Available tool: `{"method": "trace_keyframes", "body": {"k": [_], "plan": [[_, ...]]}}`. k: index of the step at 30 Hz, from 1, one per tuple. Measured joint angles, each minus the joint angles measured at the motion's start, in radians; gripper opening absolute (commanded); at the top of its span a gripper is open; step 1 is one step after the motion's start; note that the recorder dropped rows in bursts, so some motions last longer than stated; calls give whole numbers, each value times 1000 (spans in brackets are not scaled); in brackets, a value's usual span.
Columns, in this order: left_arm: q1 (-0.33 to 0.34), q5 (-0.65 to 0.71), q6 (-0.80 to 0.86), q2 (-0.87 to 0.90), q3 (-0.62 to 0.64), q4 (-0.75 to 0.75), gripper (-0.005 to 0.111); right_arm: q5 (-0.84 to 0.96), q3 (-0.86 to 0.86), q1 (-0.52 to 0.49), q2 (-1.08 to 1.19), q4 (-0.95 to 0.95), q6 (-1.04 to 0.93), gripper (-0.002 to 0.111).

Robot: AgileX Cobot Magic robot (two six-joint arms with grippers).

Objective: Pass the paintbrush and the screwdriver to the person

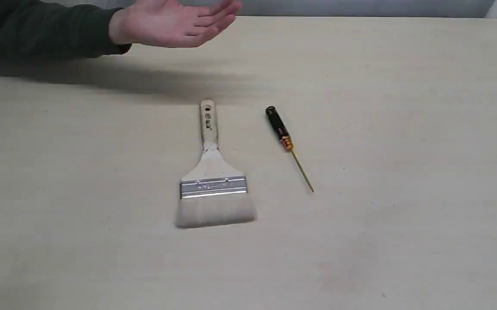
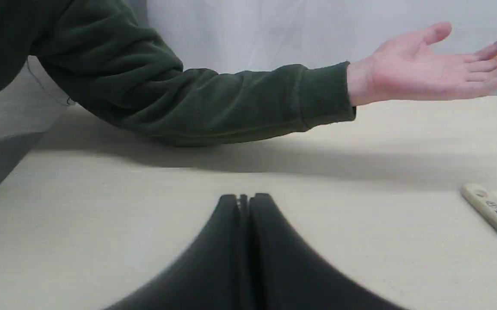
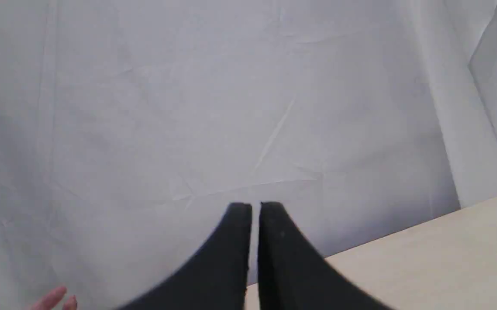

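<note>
The paintbrush [image 1: 212, 172] lies flat mid-table, cream handle pointing away, whitish bristles toward the near edge. To its right lies the screwdriver [image 1: 286, 142], black handle at the far end and thin gold shaft angled toward the near right. The person's hand [image 1: 175, 23] hovers palm-up over the far left of the table, dark green sleeve behind it. No gripper shows in the exterior view. In the left wrist view my left gripper [image 2: 244, 199] is shut and empty, with the hand [image 2: 429, 69] and the brush handle tip [image 2: 491, 213] beyond it. My right gripper [image 3: 250, 207] is shut, empty, facing the white backdrop.
The beige table [image 1: 403, 129] stretches around both tools. A white cloth backdrop [image 3: 231, 107] hangs behind the table's far edge. The person's forearm [image 2: 188, 103] extends over the far left of the table.
</note>
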Motion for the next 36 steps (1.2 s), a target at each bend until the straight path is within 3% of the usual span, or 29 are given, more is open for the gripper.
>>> {"method": "trace_keyframes", "body": {"k": [6,12,18,22,25,36], "plan": [[0,0,0,0,0,0,0,80,-159,0,23,-15,12,4],[0,0,0,0,0,0,0,220,-392,0,217,-13,-53,4],[0,0,0,0,0,0,0,394,-592,0,485,207,-350,4],[0,0,0,0,0,0,0,526,-709,0,679,528,-700,4],[0,0,0,0,0,0,0,616,-779,0,797,664,-857,4],[0,0,0,0,0,0,0,657,-934,35,1154,707,-970,4]]}}
